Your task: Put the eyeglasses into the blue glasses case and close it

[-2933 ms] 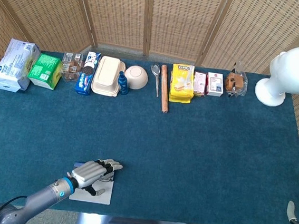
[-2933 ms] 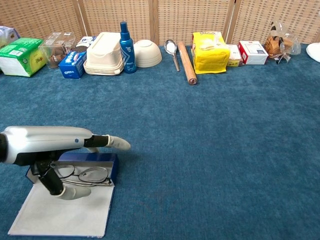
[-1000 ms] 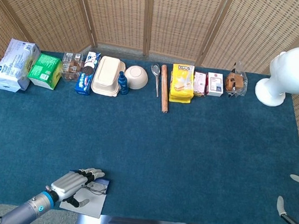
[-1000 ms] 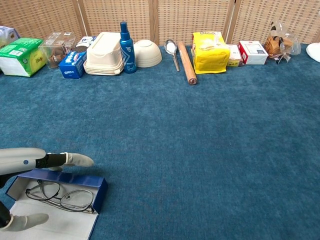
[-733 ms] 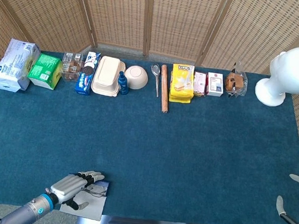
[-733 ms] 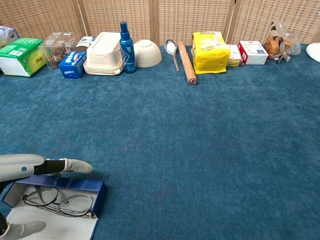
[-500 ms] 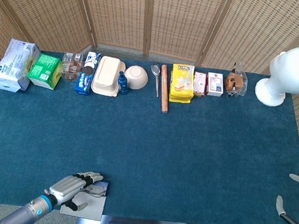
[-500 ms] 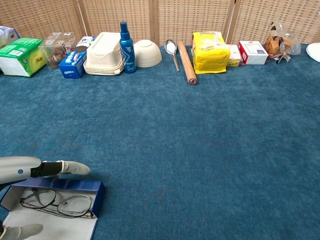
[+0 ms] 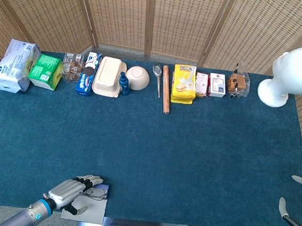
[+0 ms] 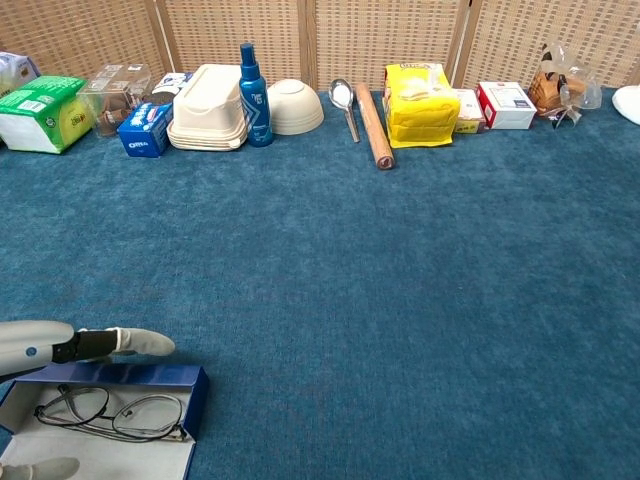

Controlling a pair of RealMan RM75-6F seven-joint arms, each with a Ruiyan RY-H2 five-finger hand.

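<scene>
The eyeglasses (image 10: 105, 416) lie in the open blue glasses case (image 10: 196, 397) on teal cloth (image 10: 400, 280); left hand (image 9: 69, 192) spread, empty.

"OREO" on blue box (image 10: 145, 130); other labels illegible.

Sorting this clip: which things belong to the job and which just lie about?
Job: thin wire-framed eyeglasses; open blue glasses case; left hand.
Lying about: blue spray bottle; wooden rolling pin; yellow snack bag; white mannequin head.
</scene>
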